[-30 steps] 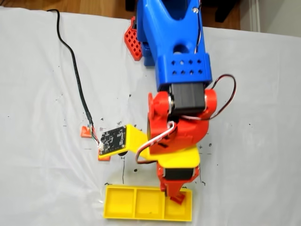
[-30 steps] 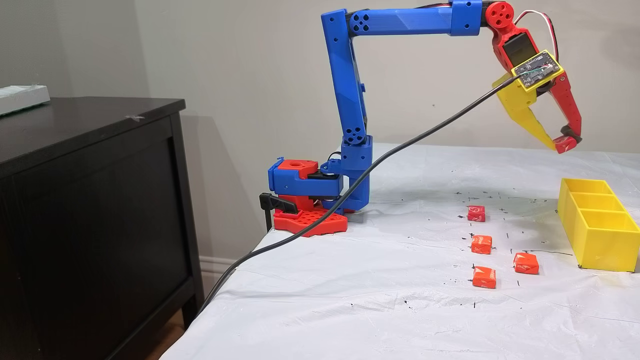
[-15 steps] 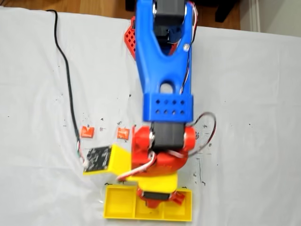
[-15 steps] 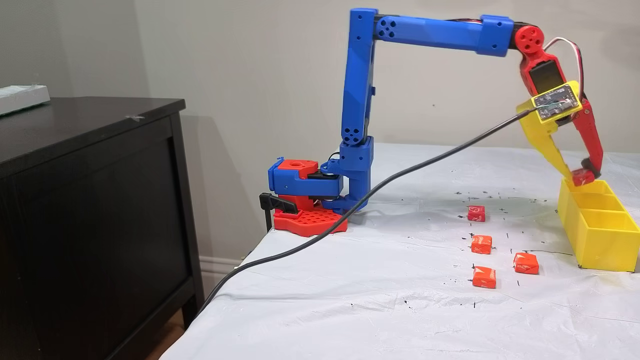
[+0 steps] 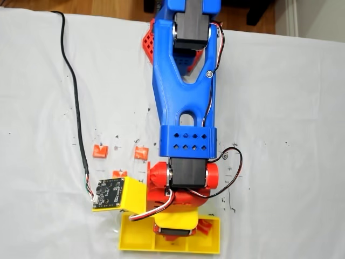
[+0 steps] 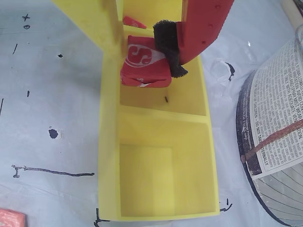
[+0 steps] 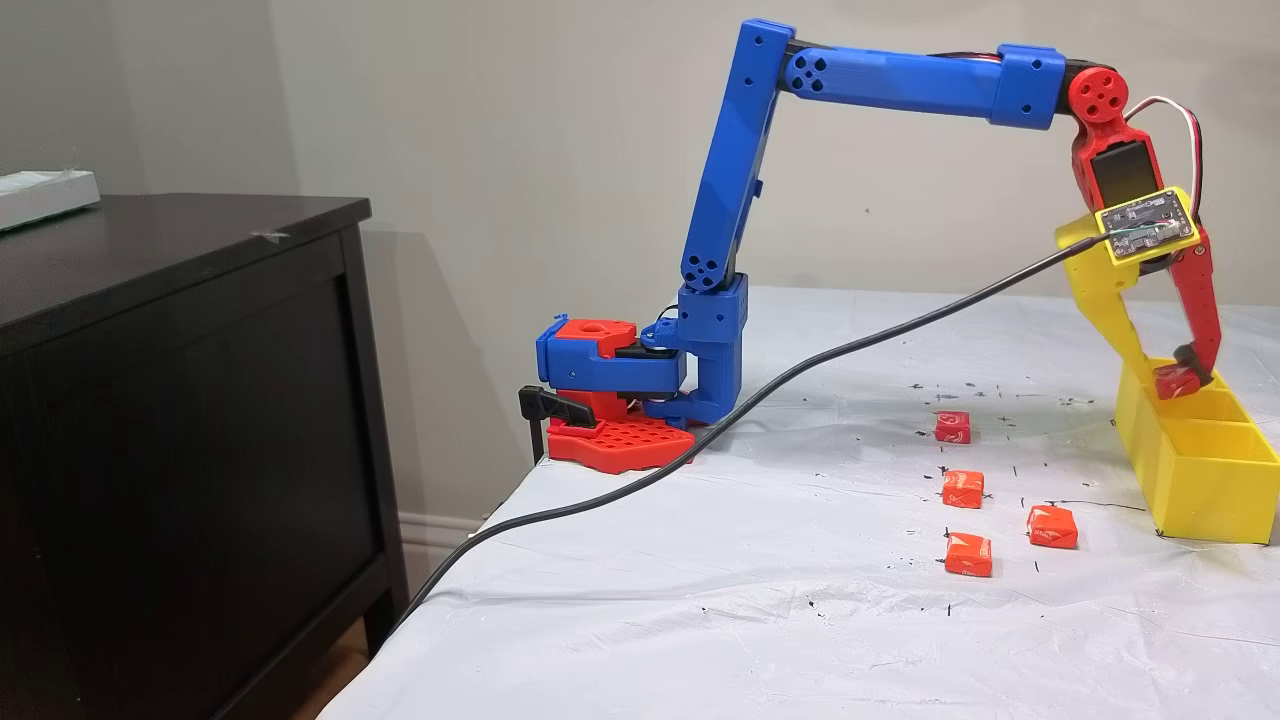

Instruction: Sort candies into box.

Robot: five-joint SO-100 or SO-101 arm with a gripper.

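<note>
Down came the gripper, fingers clamped on a candy, dipping into the box's middle compartment, so release looked imminent.

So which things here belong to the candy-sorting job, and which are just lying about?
Belongs to the job:
- held candy, clamped in the tool over the middle compartment
- yellow box
- candy in the far compartment
- four candies on the cloth

Lying about:
- black cable
- dark cabinet
- printed round container
</note>
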